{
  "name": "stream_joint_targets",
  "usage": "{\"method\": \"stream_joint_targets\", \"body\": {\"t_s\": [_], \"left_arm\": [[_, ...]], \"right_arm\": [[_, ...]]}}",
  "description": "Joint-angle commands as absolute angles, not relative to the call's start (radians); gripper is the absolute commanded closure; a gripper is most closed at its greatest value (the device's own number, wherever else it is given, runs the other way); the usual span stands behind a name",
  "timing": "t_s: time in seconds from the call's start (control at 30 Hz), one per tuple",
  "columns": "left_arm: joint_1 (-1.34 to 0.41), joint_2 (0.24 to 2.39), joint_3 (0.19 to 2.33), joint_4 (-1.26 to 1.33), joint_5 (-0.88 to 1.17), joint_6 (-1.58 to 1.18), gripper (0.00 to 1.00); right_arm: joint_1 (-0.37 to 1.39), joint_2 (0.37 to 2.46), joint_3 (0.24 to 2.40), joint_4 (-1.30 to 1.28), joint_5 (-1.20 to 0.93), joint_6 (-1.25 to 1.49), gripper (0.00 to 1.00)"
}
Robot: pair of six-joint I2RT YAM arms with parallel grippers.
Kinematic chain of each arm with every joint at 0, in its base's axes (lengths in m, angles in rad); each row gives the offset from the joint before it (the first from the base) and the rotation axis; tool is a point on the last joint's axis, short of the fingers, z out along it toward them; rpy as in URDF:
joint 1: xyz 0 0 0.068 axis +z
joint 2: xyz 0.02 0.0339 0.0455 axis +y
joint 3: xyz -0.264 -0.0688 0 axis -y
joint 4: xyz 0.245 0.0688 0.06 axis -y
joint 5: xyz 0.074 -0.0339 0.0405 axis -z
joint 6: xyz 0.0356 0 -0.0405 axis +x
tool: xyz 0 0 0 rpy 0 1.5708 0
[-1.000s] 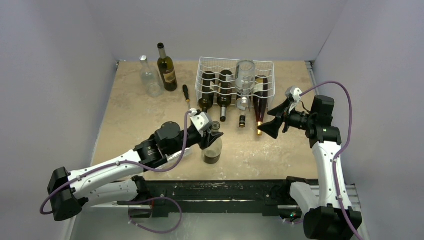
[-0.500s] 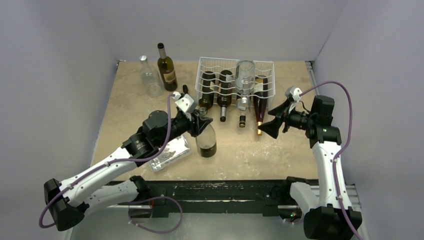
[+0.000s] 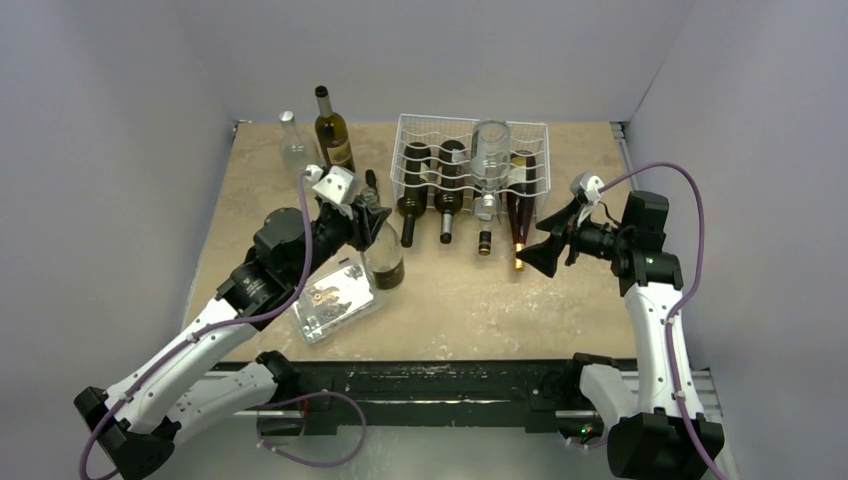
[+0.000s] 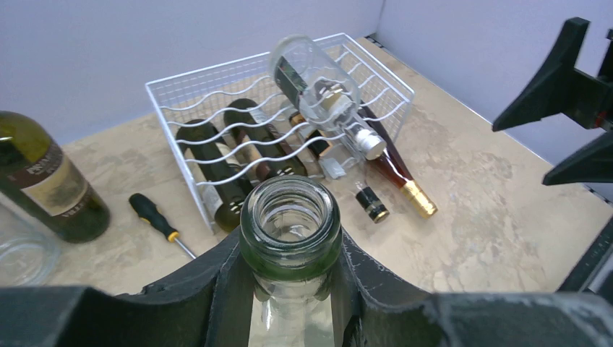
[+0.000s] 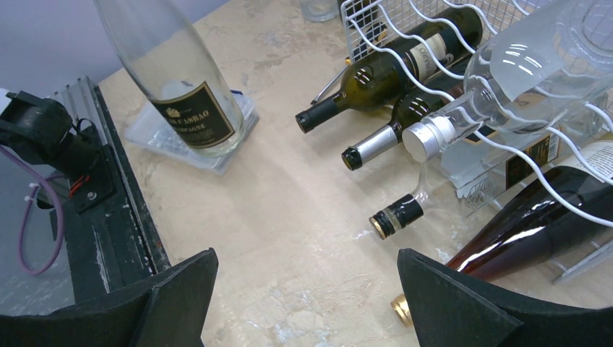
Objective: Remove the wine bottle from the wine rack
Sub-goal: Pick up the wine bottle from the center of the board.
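- Left end effector (image 3: 368,218) is narrow, clamped on the neck of the wine bottle (image 3: 384,262) just under the lip.
- Wine bottle is upright at center-left of the top view, off the rack (image 3: 430,130) and apart from it, left of the rack's front corner.
- It is clear glass with a greenish mouth, no cap, and a dark label low on the body.
- Its base overlaps the near corner of the clear box (image 3: 330,305) in the top view. Can't tell whether it touches the box or hangs above it.
- Right end effector (image 3: 538,250) is wide with nothing between the fingers. It sits right of center in the top view, near the rack's right front corner, pointing left.
- Rack sits at upper center on the counter (image 3: 250,220).
- It holds two dark bottles (image 3: 412,185) side by side at its left and a red bottle (image 3: 520,205) at its right, necks sticking out toward the bottom of the frame.
- Clear bottle (image 3: 489,160) with a silver cap lies on top of the wire rows, between the dark pair and the red one.
- Black-capped neck (image 3: 484,242) pokes out below the clear bottle; its body is hard to make out.
- Screwdriver (image 3: 372,190) lies just left of the rack, beside the left end effector.
- Upper left: labelled bottle (image 3: 333,135) stands upright, with a glass bottle (image 3: 295,150) just beside it on its left.
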State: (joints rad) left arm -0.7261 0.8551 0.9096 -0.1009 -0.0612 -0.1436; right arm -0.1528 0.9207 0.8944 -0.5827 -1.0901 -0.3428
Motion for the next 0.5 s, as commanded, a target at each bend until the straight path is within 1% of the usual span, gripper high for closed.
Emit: {"method": "stream_joint_targets", "body": {"t_s": [0.0, 0.47], "left_arm": [[-0.669, 0.8, 1.004, 0.047, -0.106, -0.129, 1.0], [-0.463, 0.817, 1.037, 0.066, -0.143, -0.107, 1.0]], "right_arm": [[-0.156, 0.92, 0.901, -0.593, -1.083, -0.365, 0.01], [-0.156, 0.925, 0.903, -0.604, -1.077, -0.376, 0.01]]}}
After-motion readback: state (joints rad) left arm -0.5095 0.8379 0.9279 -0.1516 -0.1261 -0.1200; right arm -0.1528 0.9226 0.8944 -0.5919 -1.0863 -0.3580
